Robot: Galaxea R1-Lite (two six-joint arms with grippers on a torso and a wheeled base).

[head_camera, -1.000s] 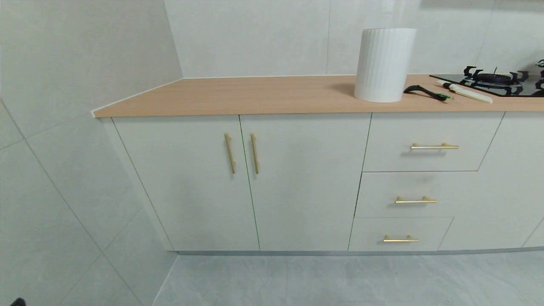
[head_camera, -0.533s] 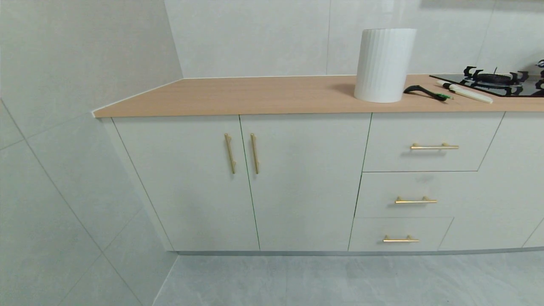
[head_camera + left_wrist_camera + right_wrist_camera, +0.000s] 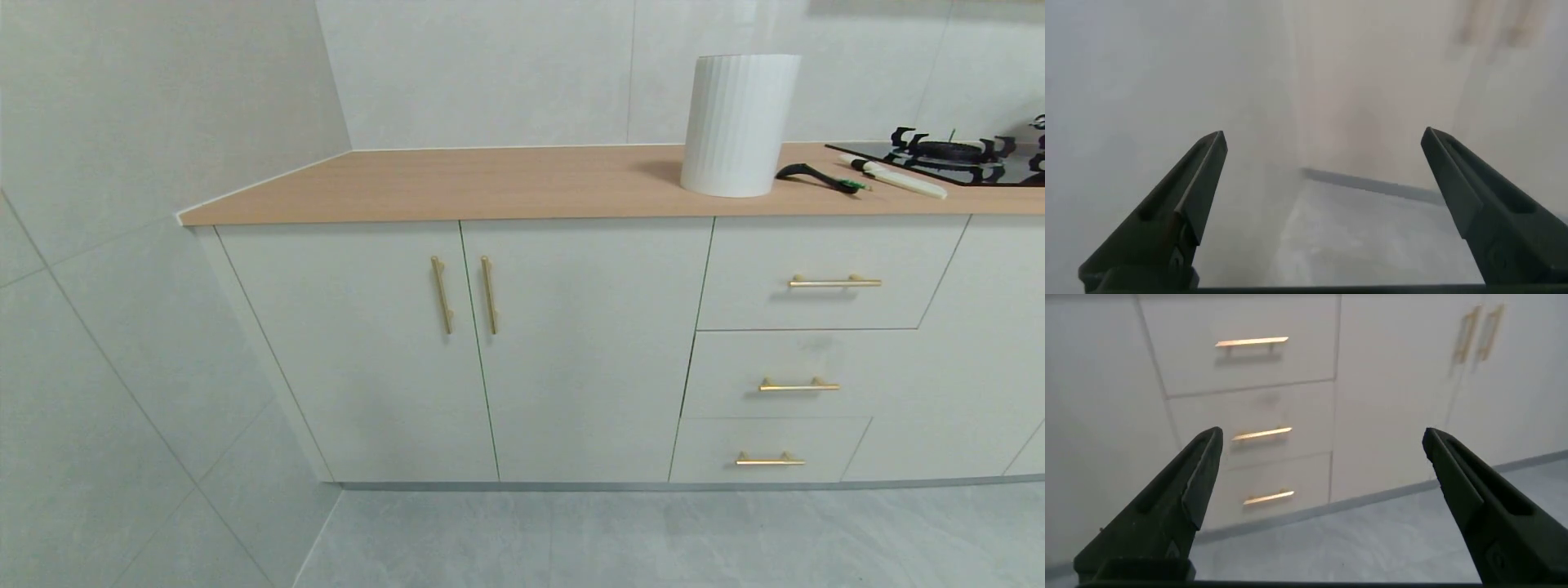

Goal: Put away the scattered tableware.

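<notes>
The tableware is lying on the counter (image 3: pixel 490 184), at its right end. A black spoon (image 3: pixel 816 175) is resting flat just beside a tall white ribbed holder (image 3: pixel 739 122), which is standing upright. Next to the spoon, a cream utensil (image 3: pixel 898 178) with a dark end is lying at a slant, its far end touching or nearly touching the edge of the stove (image 3: pixel 947 155); which of the two is hard to tell.

The left gripper (image 3: pixel 1323 135) is hanging with its fingers (image 3: pixel 1192 192) spread wide apart, pointing towards a pale wall, the foot of the cabinet and the grey floor (image 3: pixel 1372 245).

The right gripper (image 3: pixel 1321 433) is likewise holding its fingers (image 3: pixel 1188 490) wide apart. It is facing the three drawers (image 3: pixel 1253 367) under the counter, with the paired doors (image 3: pixel 1413 392) off to one side, and is standing clear of the fronts, touching none of them.

Both pieces of tableware are sitting on the counter above those drawers, well apart from either pair of fingers. The drawers and doors are all sitting closed.
</notes>
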